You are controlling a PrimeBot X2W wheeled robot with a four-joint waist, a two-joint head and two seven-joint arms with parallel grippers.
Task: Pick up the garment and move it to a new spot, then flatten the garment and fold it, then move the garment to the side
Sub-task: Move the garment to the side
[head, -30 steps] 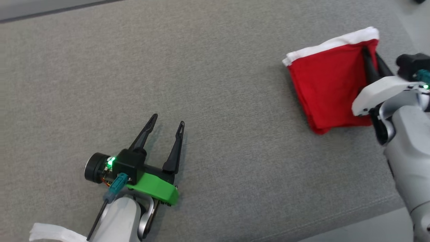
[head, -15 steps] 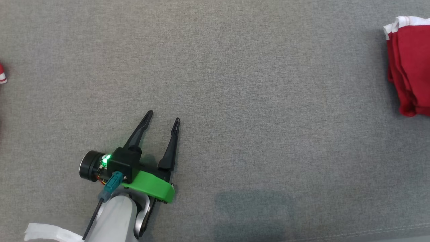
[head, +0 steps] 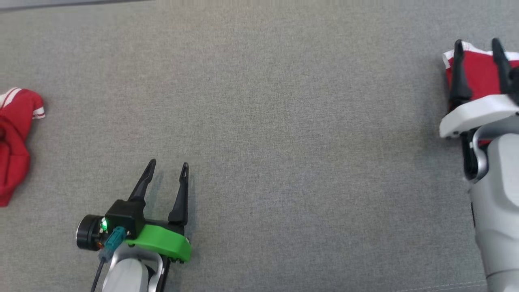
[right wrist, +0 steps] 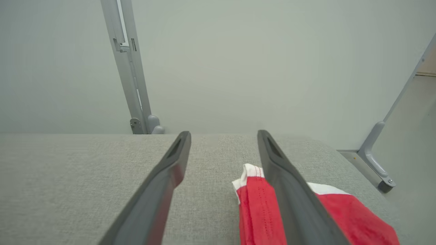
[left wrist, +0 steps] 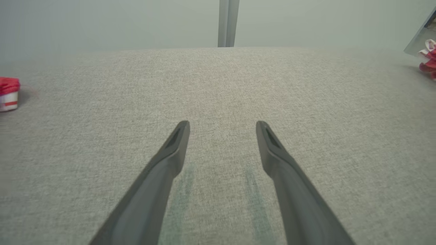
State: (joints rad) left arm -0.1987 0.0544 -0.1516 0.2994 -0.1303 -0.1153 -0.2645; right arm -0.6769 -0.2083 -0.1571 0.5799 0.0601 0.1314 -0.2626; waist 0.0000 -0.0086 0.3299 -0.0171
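One folded garment [head: 478, 75] points its white band [right wrist: 250, 170] away from the robot.

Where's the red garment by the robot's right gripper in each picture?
Head view: red garment at the upper right edge, by the right gripper.
Left wrist view: probably the garment, small, at the far right edge.
Right wrist view: garment at bottom right, under one finger.
Shared landmark: the grey cloth surface it lies on.
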